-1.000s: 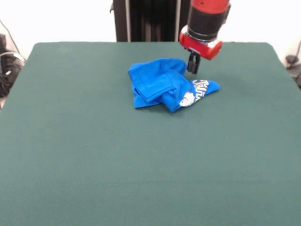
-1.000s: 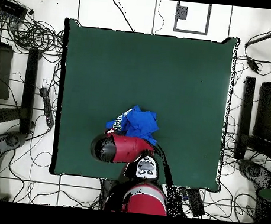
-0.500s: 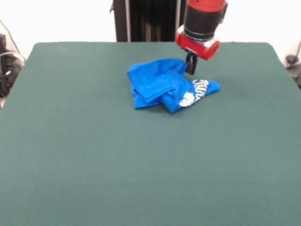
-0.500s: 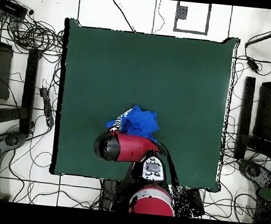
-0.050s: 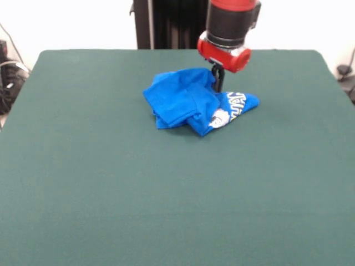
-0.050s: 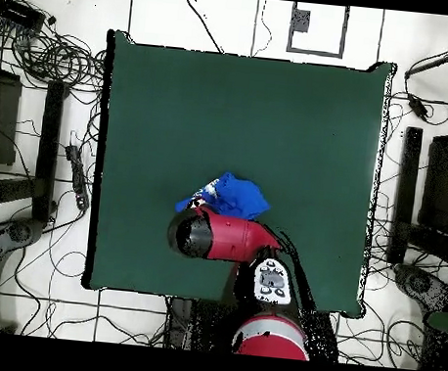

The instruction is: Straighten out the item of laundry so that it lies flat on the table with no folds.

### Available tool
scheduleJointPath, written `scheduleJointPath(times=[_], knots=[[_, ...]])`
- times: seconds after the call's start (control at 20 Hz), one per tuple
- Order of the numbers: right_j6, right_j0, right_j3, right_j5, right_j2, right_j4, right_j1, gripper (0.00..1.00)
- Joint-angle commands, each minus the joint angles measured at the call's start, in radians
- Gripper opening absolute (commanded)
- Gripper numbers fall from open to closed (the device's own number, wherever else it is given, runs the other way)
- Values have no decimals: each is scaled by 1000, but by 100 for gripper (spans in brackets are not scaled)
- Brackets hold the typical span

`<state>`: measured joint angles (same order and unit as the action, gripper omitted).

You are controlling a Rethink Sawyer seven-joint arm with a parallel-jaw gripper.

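Where crumpled, shirt [image 5: 188,100] well inside table [image 5: 111,183] edges.

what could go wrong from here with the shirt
The gripper is at the far edge of the crumpled shirt, where several layers overlap. It may catch more than one layer and drag the whole bundle across the table instead of opening it. The printed corner lies open, but its base meets the folds, so a pull could tighten them.

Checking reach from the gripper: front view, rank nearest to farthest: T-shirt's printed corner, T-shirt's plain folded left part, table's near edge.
From the gripper:
1. Printed corner, just right and below.
2. Plain folded part, to the left.
3. Table's near edge, picture bottom.
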<state>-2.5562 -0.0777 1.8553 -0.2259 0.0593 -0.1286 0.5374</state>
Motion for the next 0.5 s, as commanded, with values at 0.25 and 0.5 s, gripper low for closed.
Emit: scheduleJointPath(times=[0.25, 0.5], knots=[[46, 31, -130, -91, -120, -24, -56, 0], [82, 20, -165, -97, -113, -53, -72, 0]])
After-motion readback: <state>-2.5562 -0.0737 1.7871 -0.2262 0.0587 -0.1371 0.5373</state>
